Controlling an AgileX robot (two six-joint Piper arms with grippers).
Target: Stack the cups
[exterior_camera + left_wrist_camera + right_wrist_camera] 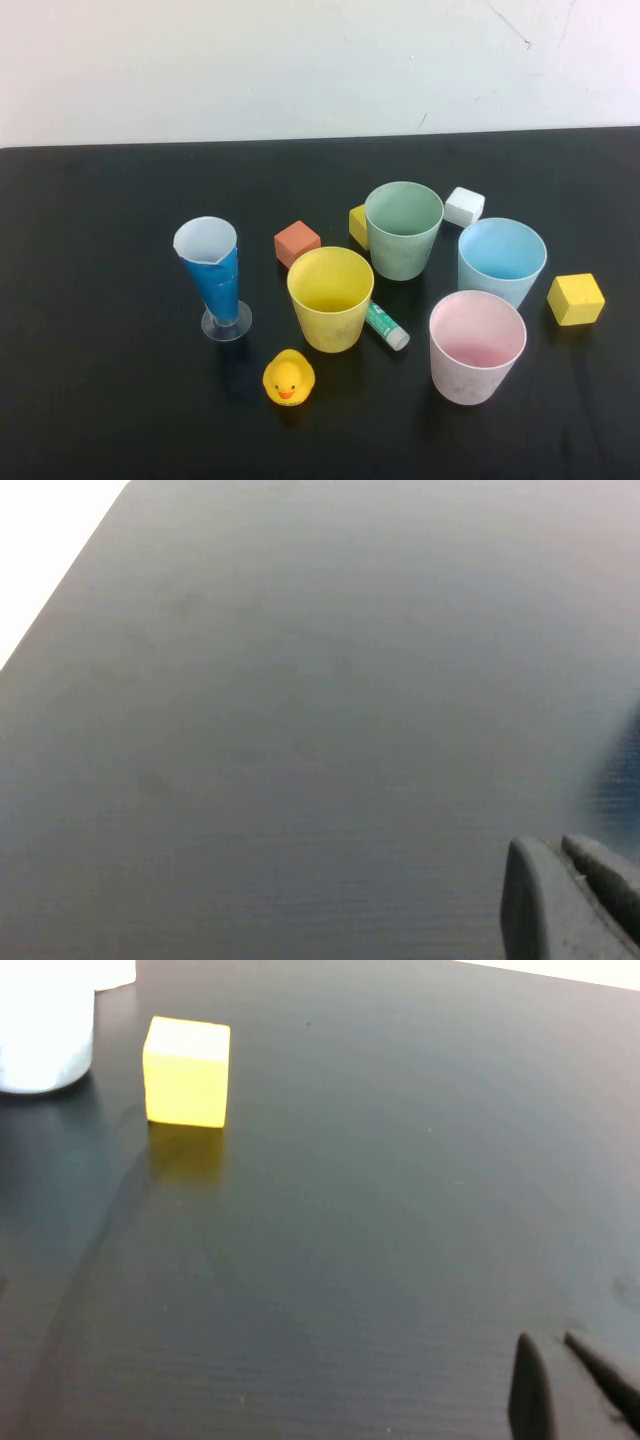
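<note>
From the high view we see four cups standing upright and apart on the black tabletop (100, 400): the green cup (403, 230) farthest back, the light blue cup (501, 260) to its right, the yellow cup (330, 298) nearer and left, and the pink cup (477, 346) nearest on the right. A glue stick (386, 326) lies between yellow and pink. A tall blue conical cup (213, 275) stands to the left, a rubber duck (288, 378) in front of the yellow cup. An orange cube (296, 243), a white cube (464, 206) and two yellow cubes (575, 298) sit around them. Neither arm shows here.

In the left wrist view, the left gripper (562, 885) hangs over bare tabletop, fingers clenched together on nothing, no cup nearby.

In the right wrist view, the right gripper (560, 1385) has its fingers clenched and empty; a yellow cube and a pale cup (45, 1025) lie well apart from them.
</note>
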